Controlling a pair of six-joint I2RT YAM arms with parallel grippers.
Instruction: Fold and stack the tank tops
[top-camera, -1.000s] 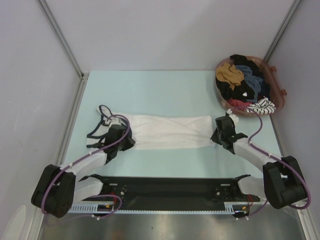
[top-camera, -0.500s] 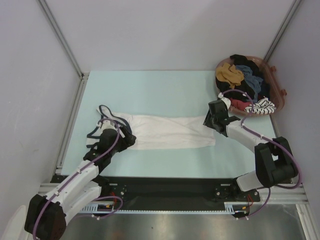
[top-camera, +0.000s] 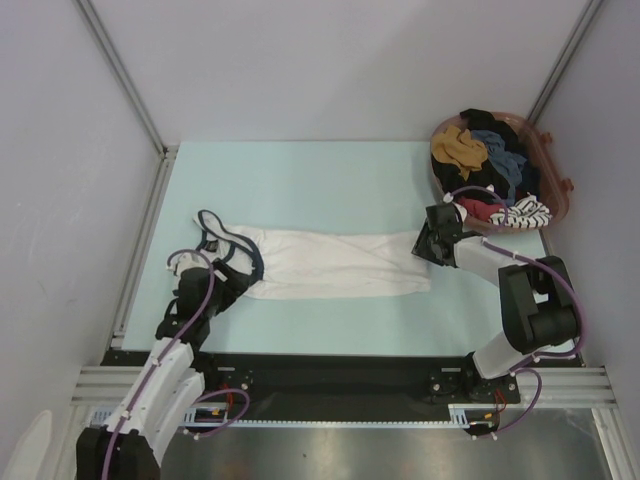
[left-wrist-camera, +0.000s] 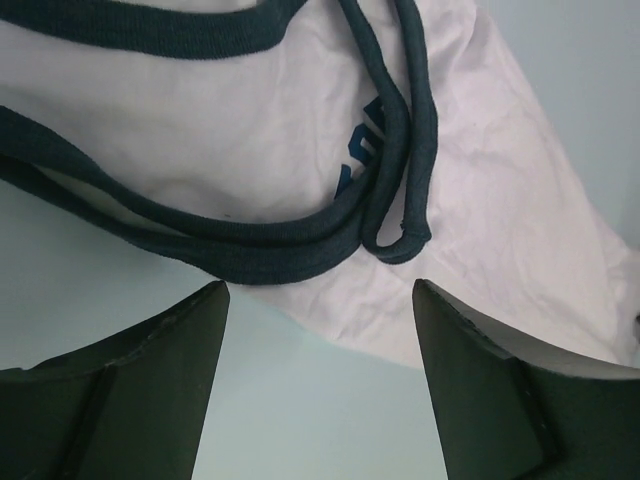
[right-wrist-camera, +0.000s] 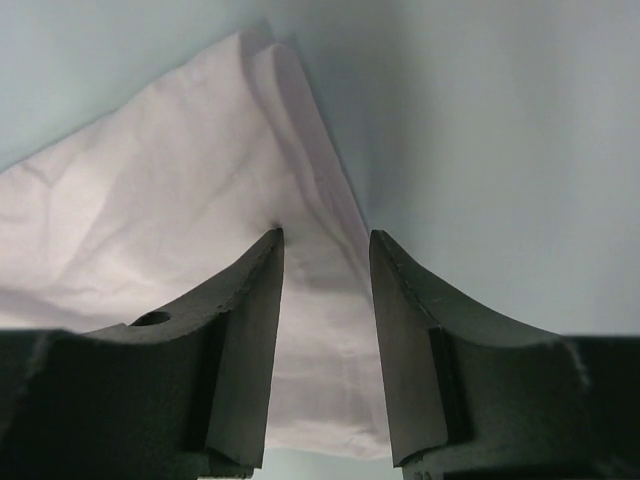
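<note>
The white tank top (top-camera: 340, 262) with navy trim lies folded into a long strip across the table, straps (top-camera: 215, 228) at the left. My left gripper (top-camera: 226, 272) is open and empty, low over the table at the top's near left edge. In the left wrist view the navy straps (left-wrist-camera: 385, 160) lie just beyond the gripper (left-wrist-camera: 320, 287). My right gripper (top-camera: 424, 244) is at the far right corner of the top. Its jaws stand slightly apart with the white hem (right-wrist-camera: 325, 330) between them, the gripper (right-wrist-camera: 326, 236) closing. A slate grey-blue cloth (top-camera: 498, 150) lies in the basket.
A brown basket (top-camera: 562, 196) at the back right holds a jumble of black, mustard, red and striped clothes. Grey walls with metal posts close in the table on the left, back and right. The black base rail runs along the near edge.
My right gripper moved from the top's near right corner to its far right corner. My left gripper drew back off the strap end towards the near left and now shows open.
</note>
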